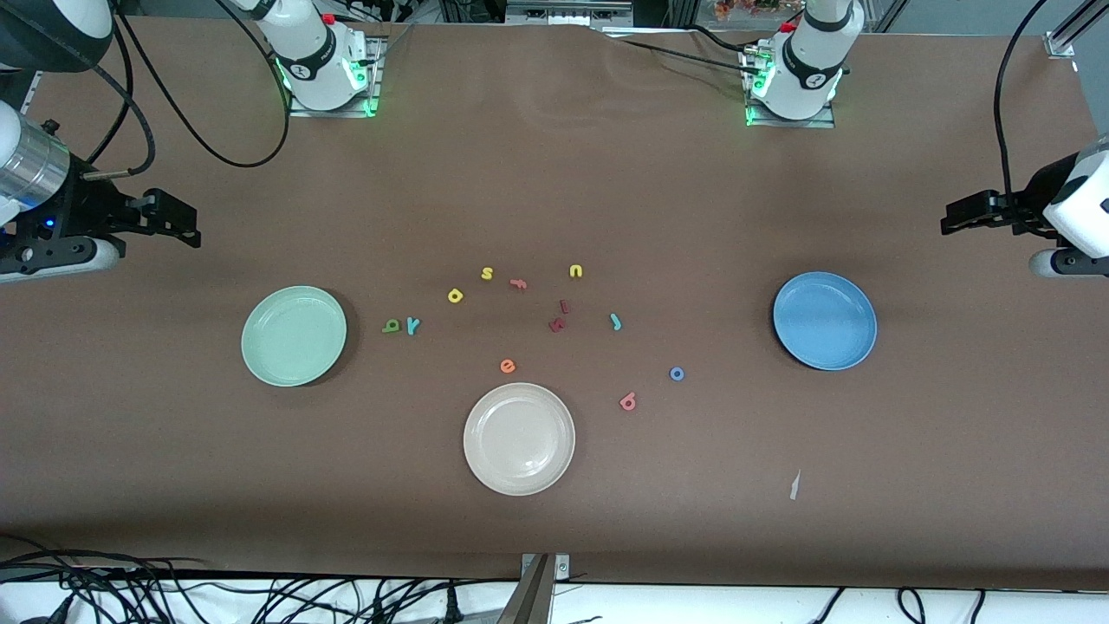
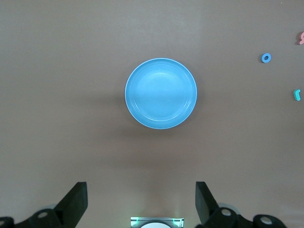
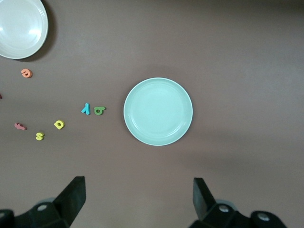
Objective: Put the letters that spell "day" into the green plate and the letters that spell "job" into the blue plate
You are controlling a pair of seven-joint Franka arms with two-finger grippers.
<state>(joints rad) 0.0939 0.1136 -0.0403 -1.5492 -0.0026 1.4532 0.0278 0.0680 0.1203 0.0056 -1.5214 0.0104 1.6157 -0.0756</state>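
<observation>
Letters for handling: my guess is that they are light, soft foam, tiny and flat on the worktop [image 1: 554, 173]. They may slide when pushed, so a pincer should come straight down and pinch across a thin stroke or edge.
Red b [image 1: 628, 401]: pinkish-red, the task letter nearest the front camera, near the cream plate [image 1: 519, 438].
Blue o [image 1: 677, 373]: a small ring, a little farther back, toward the left arm's end. Best pinched across one side of the ring, I think.
Green a [image 1: 392, 326]: dark green, touching or almost touching the teal y [image 1: 412, 325], just beside the green plate [image 1: 294, 335].
Teal j [image 1: 615, 321]: a thin hook, about as far back as the a and y, near the middle.
Yellow d [image 1: 455, 295]: round with a hole, farther back than the a and y.
Green plate: round, pale mint, shallow, nothing in it, toward the right arm's end.
Blue plate [image 1: 824, 320]: round, medium blue, shallow, nothing in it, toward the left arm's end.
Other letters: orange e [image 1: 508, 366], yellow s [image 1: 487, 273], pink f [image 1: 518, 283], yellow u [image 1: 575, 271] and two dark red ones stay out.
Left pincer [image 2: 141, 202]: fingers wide apart, holding nothing, up in the air by the blue plate, waiting.
Right pincer [image 3: 138, 199]: fingers wide apart, holding nothing, up in the air by the green plate, waiting.
</observation>
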